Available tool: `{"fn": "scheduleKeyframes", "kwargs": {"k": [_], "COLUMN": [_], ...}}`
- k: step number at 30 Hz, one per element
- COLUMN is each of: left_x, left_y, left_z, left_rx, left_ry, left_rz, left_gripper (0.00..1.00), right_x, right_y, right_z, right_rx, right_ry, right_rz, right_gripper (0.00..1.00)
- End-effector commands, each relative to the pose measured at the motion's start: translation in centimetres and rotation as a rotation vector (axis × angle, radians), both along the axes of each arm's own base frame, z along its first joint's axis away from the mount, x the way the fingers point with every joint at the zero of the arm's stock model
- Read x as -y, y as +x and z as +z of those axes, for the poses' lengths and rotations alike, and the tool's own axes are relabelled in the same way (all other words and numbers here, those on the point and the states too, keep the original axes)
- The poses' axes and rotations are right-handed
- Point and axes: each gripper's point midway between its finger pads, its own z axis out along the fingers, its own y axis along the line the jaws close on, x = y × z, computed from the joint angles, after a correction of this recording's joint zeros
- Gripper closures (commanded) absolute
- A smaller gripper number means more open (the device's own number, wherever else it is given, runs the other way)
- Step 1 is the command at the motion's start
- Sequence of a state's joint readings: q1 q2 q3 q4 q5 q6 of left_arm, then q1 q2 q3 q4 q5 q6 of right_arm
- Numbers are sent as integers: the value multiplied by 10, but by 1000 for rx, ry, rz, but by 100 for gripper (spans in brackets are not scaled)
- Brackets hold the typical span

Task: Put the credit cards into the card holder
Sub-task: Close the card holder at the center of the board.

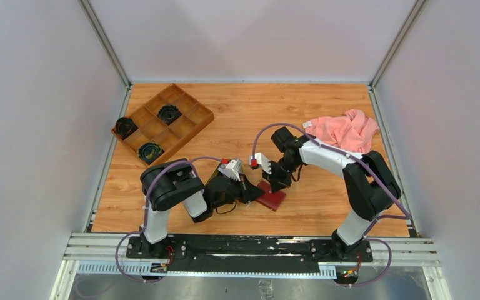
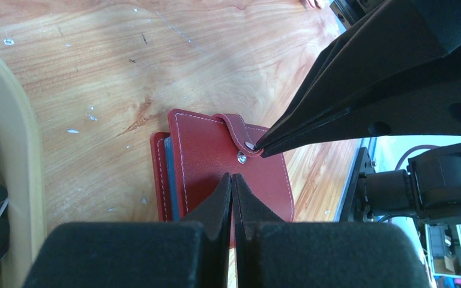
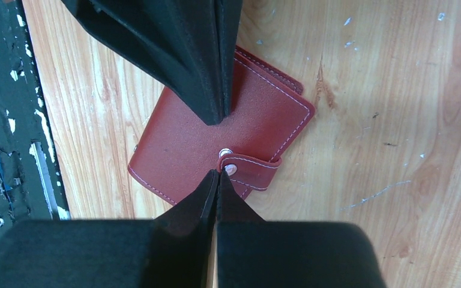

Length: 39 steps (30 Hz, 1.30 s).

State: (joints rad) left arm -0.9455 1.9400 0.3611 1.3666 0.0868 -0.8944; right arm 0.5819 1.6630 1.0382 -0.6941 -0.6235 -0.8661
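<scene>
Presently, card holder (image 1: 271, 199): folded dark red wallet lying flat at the near middle of the desk (image 1: 325, 119); judged light, supple, apt to slide; best lifted by its snap tab (image 3: 251, 170) while pinned; left hand (image 2: 232, 176) and right hand (image 3: 217, 173) both pressed together, tips at its cover.

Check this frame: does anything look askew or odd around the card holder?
The card holder has its snap tab lying across the cover but beside its stud, unfastened. The covers sit offset, with a grey-blue edge showing along one side.
</scene>
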Motion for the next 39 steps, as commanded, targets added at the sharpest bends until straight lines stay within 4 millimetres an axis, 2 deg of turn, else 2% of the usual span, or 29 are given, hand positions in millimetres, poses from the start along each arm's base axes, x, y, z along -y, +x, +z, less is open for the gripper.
{"fn": "scheduleKeyframes", "kwargs": {"k": [1,39], "left_x": [-7,-7], "left_y": [2,3], "left_z": [-8,-12], "left_rx": [-4,-17], "left_ry": [14,12], "left_rz": [17,15], "left_gripper": [100,100], "right_x": [-1,-11], "right_y": [-8,-21], "right_z": [5,-9], "right_rx": [-7,38], "right_ry": [30,-47], "right_rz": [26,101], "right_gripper": [100,100]}}
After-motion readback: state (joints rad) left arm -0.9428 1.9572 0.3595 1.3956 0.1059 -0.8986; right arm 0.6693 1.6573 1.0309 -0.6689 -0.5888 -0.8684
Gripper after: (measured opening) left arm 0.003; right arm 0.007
